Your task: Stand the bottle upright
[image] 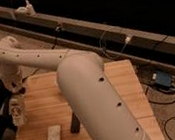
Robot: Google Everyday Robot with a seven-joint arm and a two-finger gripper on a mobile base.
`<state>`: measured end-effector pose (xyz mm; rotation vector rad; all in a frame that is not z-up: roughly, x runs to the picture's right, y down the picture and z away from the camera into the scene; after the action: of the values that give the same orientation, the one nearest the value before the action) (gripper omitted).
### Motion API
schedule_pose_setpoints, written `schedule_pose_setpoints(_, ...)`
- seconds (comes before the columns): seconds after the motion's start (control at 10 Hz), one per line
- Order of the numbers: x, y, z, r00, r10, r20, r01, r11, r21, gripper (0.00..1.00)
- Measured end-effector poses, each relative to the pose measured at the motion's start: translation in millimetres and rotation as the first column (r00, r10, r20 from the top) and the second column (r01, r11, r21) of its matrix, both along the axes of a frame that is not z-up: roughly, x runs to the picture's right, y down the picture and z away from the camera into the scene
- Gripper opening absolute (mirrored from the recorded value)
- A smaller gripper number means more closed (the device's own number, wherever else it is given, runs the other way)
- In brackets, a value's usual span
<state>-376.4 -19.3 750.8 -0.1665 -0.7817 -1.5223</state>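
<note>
Bottle (18,112) – small, slim, whitish plastic with a pale printed label – hangs above the left edge of the bench, directly beneath the pincer.

Largest in view is the bulky white robot arm (94,104). It fills the near middle, reaches far-left to a bend, then drops toward the bench's left side. Next is the pale wooden slatted bench (40,98) itself. On it, near the middle, lies a slim black remote (74,122), pointing near to far.

The bottle is longer than the remote. Its long axis runs roughly upright, and the upper end meets the pincer (17,89). The pincer is closed down and appears to grip the bottle there. I cannot tell which end carries the cap, but the lower end hangs clear of the wood.

I judge the bottle light, stiff and smooth-walled, so likely slippery and quick to topple on its narrow base. The best hold is across the body close to one end, so the other end can swing down – then a gentle release once the base is flat.

Smallest is a flat white rectangular block (54,136), just left of the remote and well apart from the bottle.
</note>
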Motion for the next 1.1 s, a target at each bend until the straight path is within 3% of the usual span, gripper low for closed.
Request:
schedule_pose_setpoints(0.8,0.5,-3.8,-2.7,1.0,0.0,-0.004,0.001,0.9999,0.012,0.0)
schedule_pose_setpoints(1.1,45.4,-18.1,20.3,0.993,0.006,-0.116,-0.001,0.9992,0.041,0.0)
